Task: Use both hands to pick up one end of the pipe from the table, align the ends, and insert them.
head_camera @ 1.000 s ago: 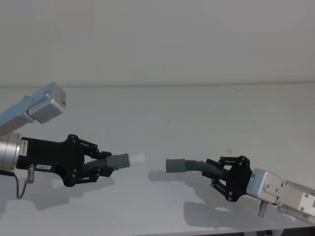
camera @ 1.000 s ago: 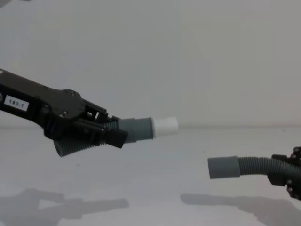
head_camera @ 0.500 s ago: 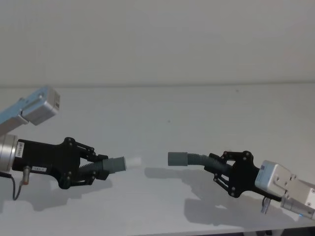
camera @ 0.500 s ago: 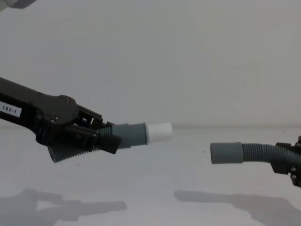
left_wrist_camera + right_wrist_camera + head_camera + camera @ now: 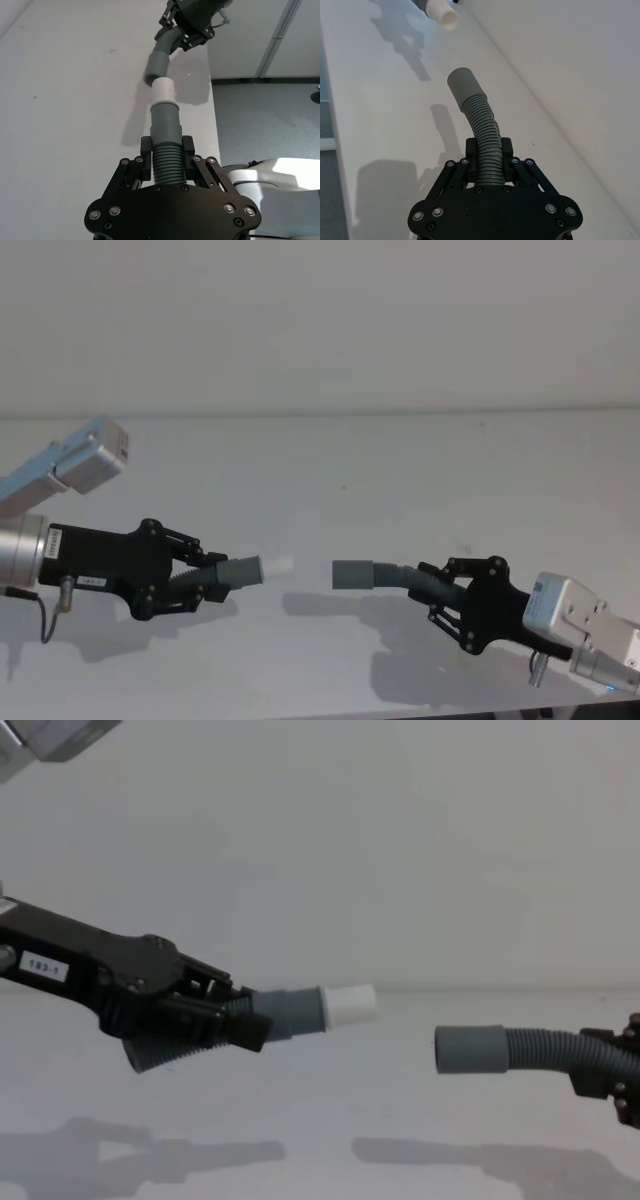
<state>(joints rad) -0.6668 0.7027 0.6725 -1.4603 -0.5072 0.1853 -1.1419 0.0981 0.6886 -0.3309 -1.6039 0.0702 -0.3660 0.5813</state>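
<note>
Above the white table [image 5: 400, 470], held clear of it: white plug tip [image 5: 349, 1004] facing open grey cuff [image 5: 470, 1049] across a short gap, tip slightly higher. Left hose [image 5: 166, 162] clamped in left gripper [image 5: 212, 580], right hose [image 5: 485, 135] clamped in right gripper [image 5: 435, 592]. Both arms low, reaching inward, nearly horizontal.
</note>
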